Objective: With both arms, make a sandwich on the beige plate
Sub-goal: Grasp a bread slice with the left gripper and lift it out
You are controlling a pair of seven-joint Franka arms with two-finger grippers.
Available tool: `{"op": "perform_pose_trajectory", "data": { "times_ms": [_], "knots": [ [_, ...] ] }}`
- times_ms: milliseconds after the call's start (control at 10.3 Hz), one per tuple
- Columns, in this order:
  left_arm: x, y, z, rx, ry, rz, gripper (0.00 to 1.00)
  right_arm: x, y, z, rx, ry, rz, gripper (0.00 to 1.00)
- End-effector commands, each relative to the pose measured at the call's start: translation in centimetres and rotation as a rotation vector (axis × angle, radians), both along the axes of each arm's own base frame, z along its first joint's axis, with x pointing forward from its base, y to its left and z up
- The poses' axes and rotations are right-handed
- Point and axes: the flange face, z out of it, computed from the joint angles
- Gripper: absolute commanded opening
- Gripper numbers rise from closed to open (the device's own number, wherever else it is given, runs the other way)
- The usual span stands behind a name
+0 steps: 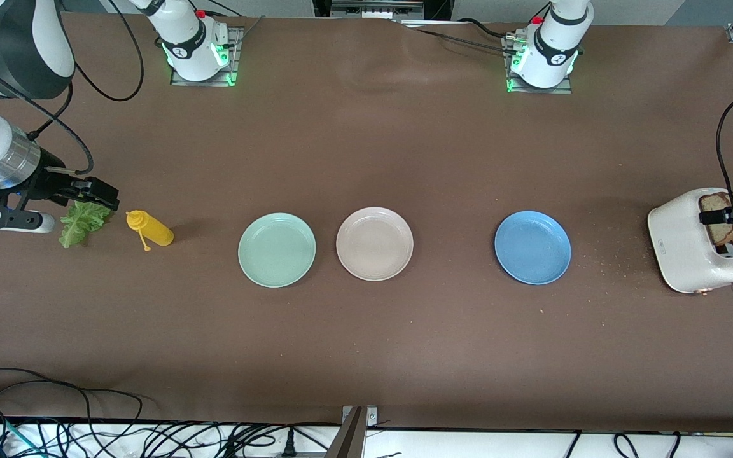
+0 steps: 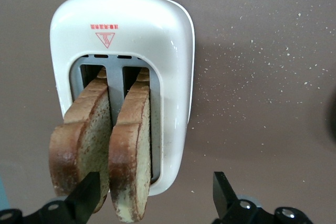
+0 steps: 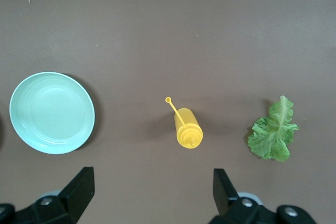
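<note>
Front view shows you the beige plate (image 1: 374, 243) bare; toast (image 2: 128, 145) sits in the toaster (image 1: 691, 245), lettuce (image 1: 80, 222) apart; both grippers (image 2: 152, 195) (image 3: 152, 192) spread, nothing held.

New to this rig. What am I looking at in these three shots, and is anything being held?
Two white robot arms are bolted along one edge of a brown table. The wide picture comes from a high camera facing them; the other two come from cameras on each arm's wrist.

On the table stand a mint plate, the beige plate and a blue plate in a row. Toward the right arm's end lie a yellow squeeze bottle and a lettuce leaf. Toward the left arm's end is a white toaster with two bread slices sticking out.

The left claw is open around the bread, not gripping yet. The right claw is open over the table by the lettuce, holding nothing.
</note>
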Motion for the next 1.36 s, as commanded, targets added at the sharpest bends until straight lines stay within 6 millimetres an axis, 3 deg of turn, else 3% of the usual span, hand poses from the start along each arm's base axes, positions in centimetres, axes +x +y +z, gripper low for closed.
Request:
{"op": "perform_pose_trajectory", "data": {
  "times_ms": [0,194,388,678,872,1066,1260],
  "knots": [
    [0.1,0.5,0.3,0.019,-0.004,-0.014,0.62,0.1,0.2,0.6,0.018,0.003,-0.014,1.0],
    [0.0,0.8,0.3,0.021,-0.003,-0.01,0.4,0.1,0.0,0.4,0.018,0.006,-0.016,1.0],
    [0.1,0.8,0.4,0.022,-0.009,-0.013,0.27,0.1,0.1,0.4,0.018,0.006,-0.016,1.0],
    [0.1,0.9,0.4,0.022,-0.007,-0.019,0.0,0.1,0.1,0.4,0.018,0.008,-0.016,1.0],
    [0.0,1.2,1.0,0.022,-0.01,-0.017,0.0,0.1,0.1,0.4,0.018,0.006,-0.016,1.0],
    [0.2,1.1,3.0,0.028,-0.038,-0.043,0.0,0.1,0.0,0.5,0.019,0.006,-0.018,1.0],
    [0.9,1.2,8.3,0.01,-0.064,-0.094,0.0,0.1,0.0,0.4,0.018,0.006,-0.017,1.0]
  ]
}}
